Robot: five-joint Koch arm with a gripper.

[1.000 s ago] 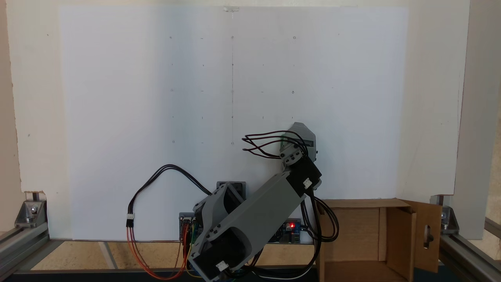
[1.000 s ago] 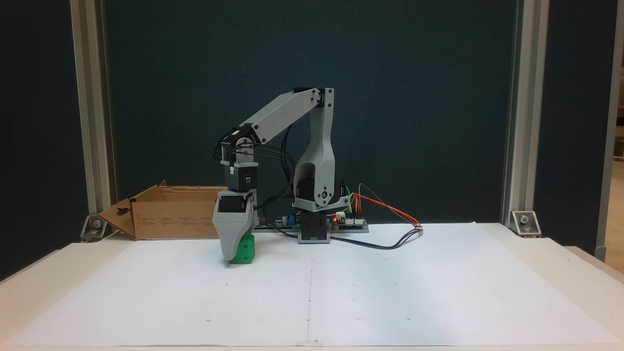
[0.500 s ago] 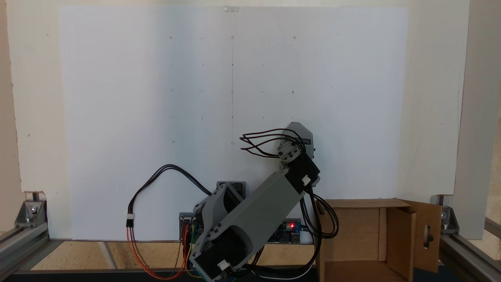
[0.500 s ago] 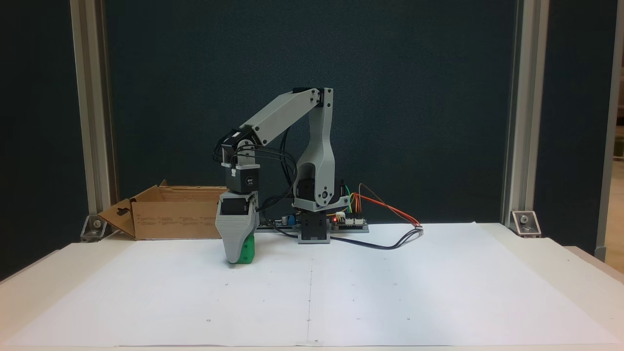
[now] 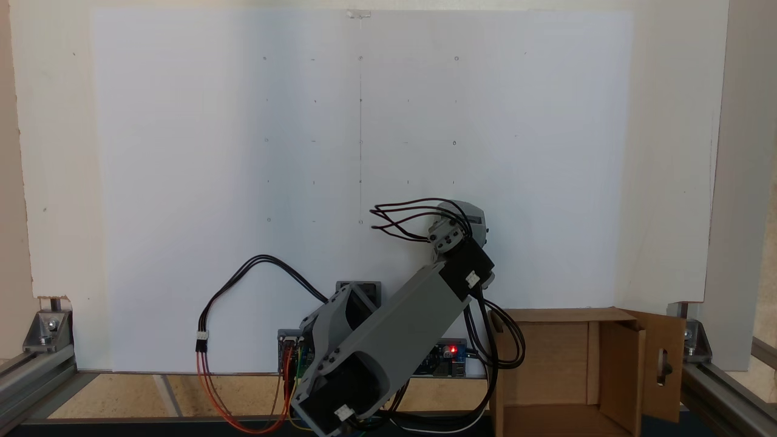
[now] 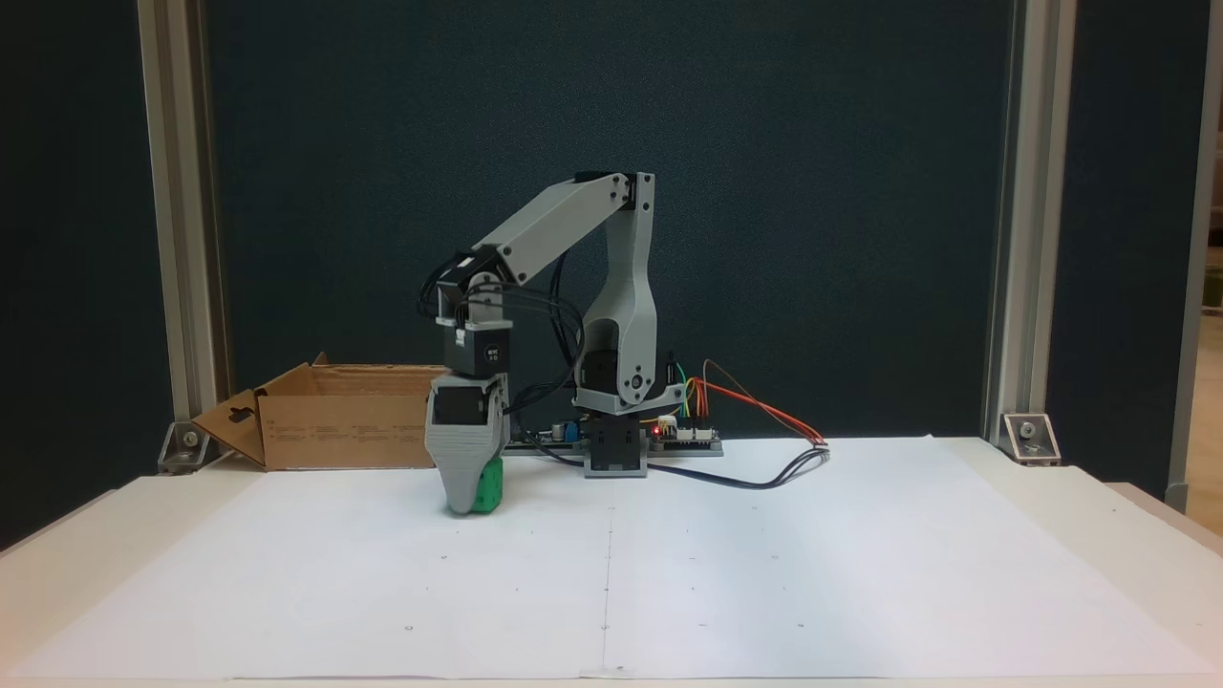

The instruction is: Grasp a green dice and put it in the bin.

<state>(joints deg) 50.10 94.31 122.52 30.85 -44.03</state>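
Only one broad grey jaw of the gripper (image 6: 468, 499) faces the camera in a fixed view, so I cannot tell whether the jaws have closed. Tucked just behind that jaw, at the tip and low over the white paper sheet (image 6: 669, 573), sits the small bright green plastic dice (image 6: 489, 486). A good grasp here likely means squeezing squarely on opposite flat faces before any lift, then rising straight. The brown corrugated cardboard bin (image 6: 330, 420) stands near, beside the arm's base (image 6: 616, 449), so the carry is short.
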